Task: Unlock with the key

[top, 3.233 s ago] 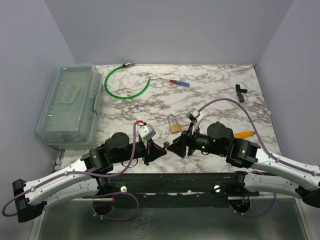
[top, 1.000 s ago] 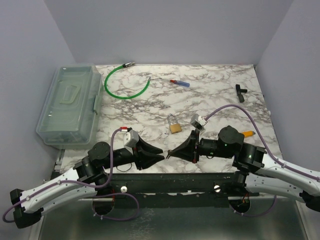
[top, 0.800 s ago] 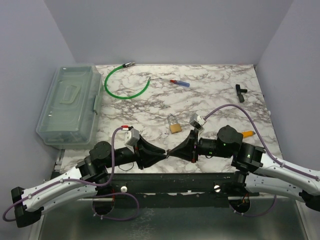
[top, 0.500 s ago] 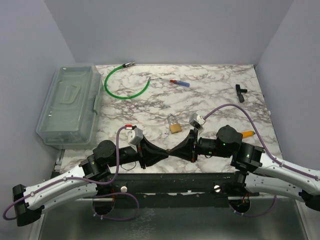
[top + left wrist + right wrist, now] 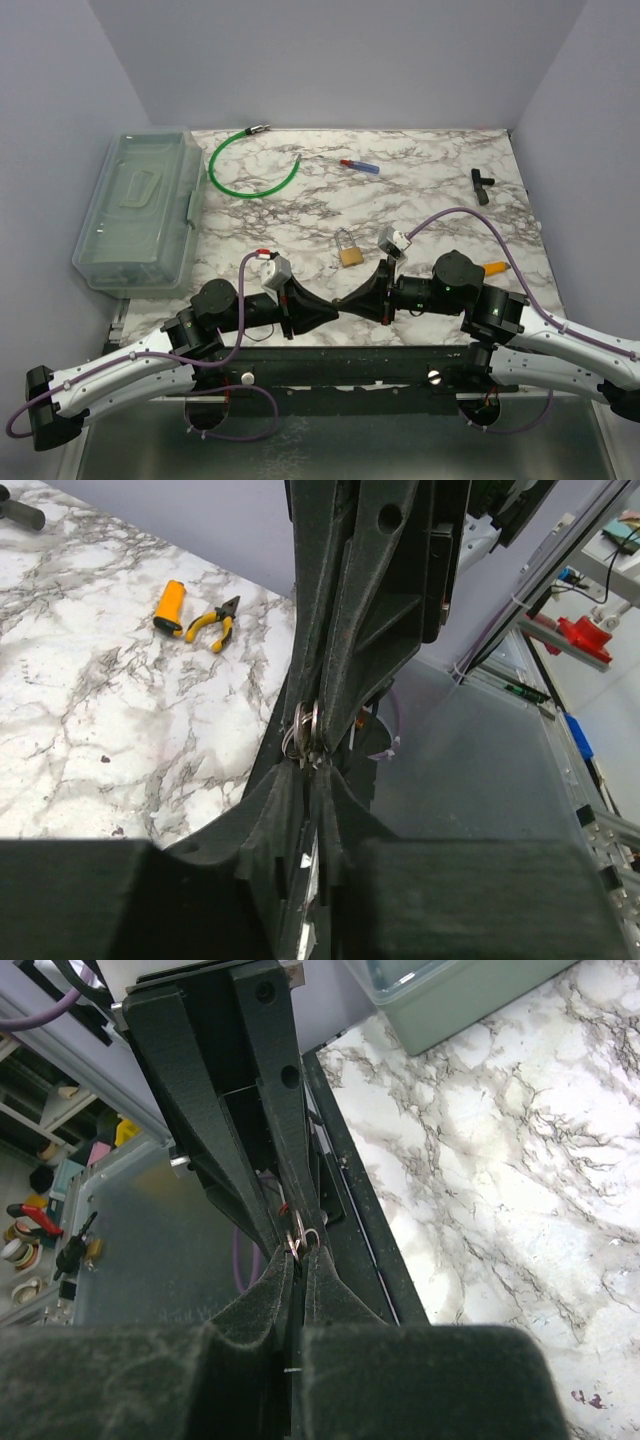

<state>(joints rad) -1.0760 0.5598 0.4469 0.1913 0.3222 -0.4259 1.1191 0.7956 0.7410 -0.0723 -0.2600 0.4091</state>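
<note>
Handoff time: right gripper jaws clenched on the key ring, left gripper jaws slightly open. I'd confirm left's hold before releasing right.

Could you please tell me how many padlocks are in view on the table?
1: the brass padlock lies near the middle of the marble table; the closed plastic box could hide others.

Both arms low, elbows out, forearms reaching inward, claws tip to tip in the middle. Right claw pressed closed on key ring. Left claw fingers nearly together, thin slit left; its grip on ring unclear.
</note>
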